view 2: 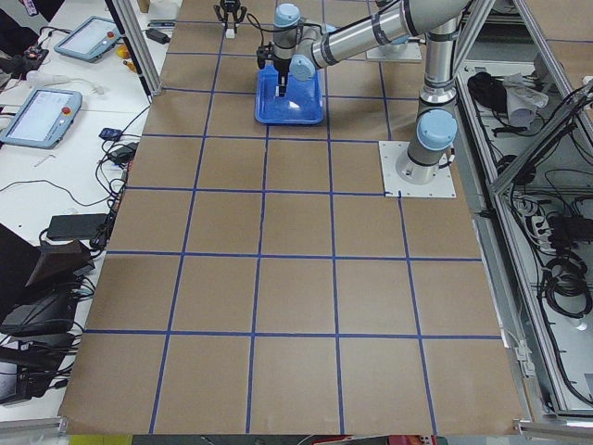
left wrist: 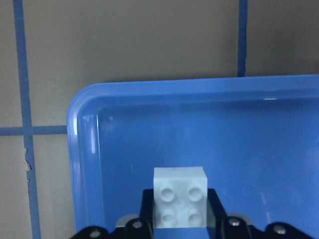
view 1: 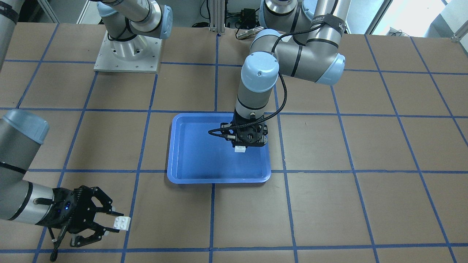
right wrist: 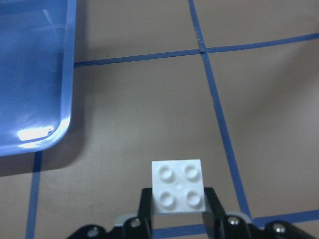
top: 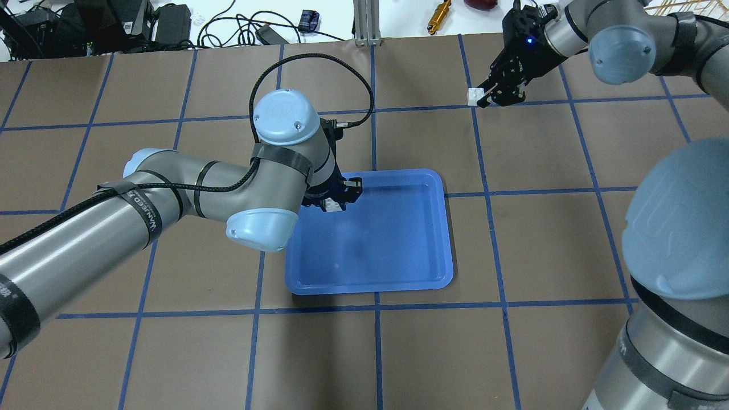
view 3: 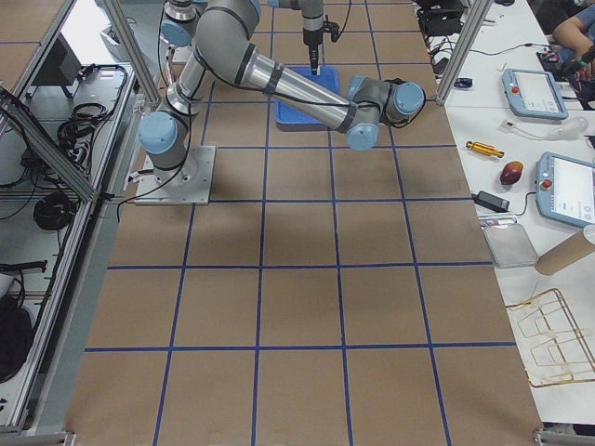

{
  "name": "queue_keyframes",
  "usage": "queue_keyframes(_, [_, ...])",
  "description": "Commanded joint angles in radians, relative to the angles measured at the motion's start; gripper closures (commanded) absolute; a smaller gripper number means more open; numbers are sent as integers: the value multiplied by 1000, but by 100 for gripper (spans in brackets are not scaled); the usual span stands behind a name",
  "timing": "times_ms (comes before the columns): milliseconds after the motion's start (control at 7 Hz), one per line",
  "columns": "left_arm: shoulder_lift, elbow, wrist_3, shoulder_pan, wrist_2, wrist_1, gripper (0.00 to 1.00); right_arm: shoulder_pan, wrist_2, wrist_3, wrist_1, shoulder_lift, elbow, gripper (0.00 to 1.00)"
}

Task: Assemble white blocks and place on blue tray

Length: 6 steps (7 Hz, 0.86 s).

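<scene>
The blue tray point(view 1: 204, 160) lies mid-table; it also shows in the overhead view point(top: 393, 250). My left gripper point(view 1: 242, 146) points down over the tray's side nearest the robot's left and is shut on a white block point(view 1: 240, 149). The left wrist view shows this block point(left wrist: 179, 196), studs up, between the jaws above the tray floor point(left wrist: 249, 149). My right gripper point(view 1: 116, 223) is close to the tray, low over the brown table, and is shut on the other white block point(view 1: 122, 223). The right wrist view shows that block point(right wrist: 178, 185) with the tray's corner point(right wrist: 35, 74) at upper left.
The table is brown with a grid of blue tape lines point(view 1: 212, 219). The right arm's base plate point(view 1: 128, 54) stands at the table's robot side. Cables, teach pendants and small items lie beyond the far table edge point(top: 171, 23).
</scene>
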Motion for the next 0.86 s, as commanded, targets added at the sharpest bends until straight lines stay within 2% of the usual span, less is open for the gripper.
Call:
queue_keyframes(0, [-20,-8,-38,-13,-2,19,92,4,2,2,-69,-123,195,100])
queue_keyframes(286, [-51,-7,-74,-23,-2,22,92,7,5,9,-181,-190,354,100])
queue_keyframes(429, [-52,-7,-83,-32,-1,22,92,27,5,12,-202,-220,403,100])
queue_keyframes(714, [-64,-8,-120,-43,-1,22,92,94,5,78,-319,-244,461,100])
